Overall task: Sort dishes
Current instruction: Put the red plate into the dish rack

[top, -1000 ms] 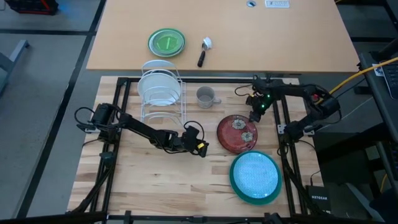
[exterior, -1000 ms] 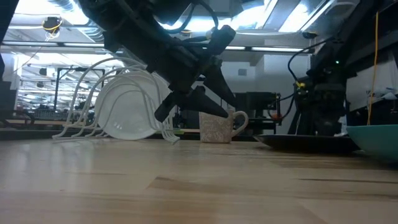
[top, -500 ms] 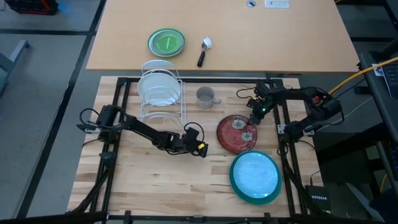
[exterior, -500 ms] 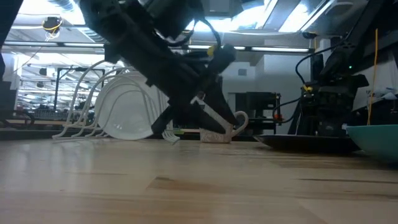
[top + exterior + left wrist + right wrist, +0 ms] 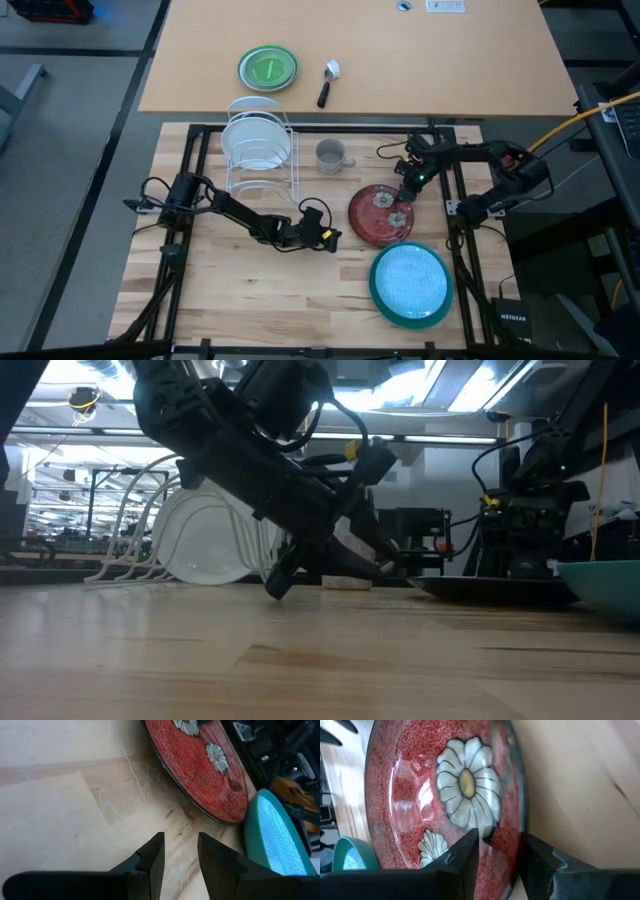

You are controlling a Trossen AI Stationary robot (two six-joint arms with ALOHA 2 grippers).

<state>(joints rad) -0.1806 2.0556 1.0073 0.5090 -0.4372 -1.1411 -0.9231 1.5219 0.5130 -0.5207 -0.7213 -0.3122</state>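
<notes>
The right gripper (image 5: 497, 852) has its two dark fingers parted, a narrow gap between them, straddling the rim of the round dark red plate with white flower patterns (image 5: 445, 795); whether the pads actually touch the rim cannot be told. In the high view that gripper (image 5: 405, 190) sits at the far right edge of the red plate (image 5: 381, 214), much where it was half a second ago, having moved in toward the plate since a second ago.

The left gripper (image 5: 179, 852) is open and holds nothing, its fingertips low over the bare wooden tabletop (image 5: 60, 810) just short of the red plate's near edge (image 5: 200, 765). Compared with the earlier frames, the left gripper (image 5: 326, 238) has edged a little closer to the plate and dropped lower, its tips now near the table surface in the low view (image 5: 285, 580).

Beside the red plate lies the light blue plate nested in the round teal plate (image 5: 410, 284). The small grey mug (image 5: 331, 155) stands next to the white wire rack (image 5: 262, 150), which holds a white plate (image 5: 255, 142) upright. All of these are unmoved.
</notes>
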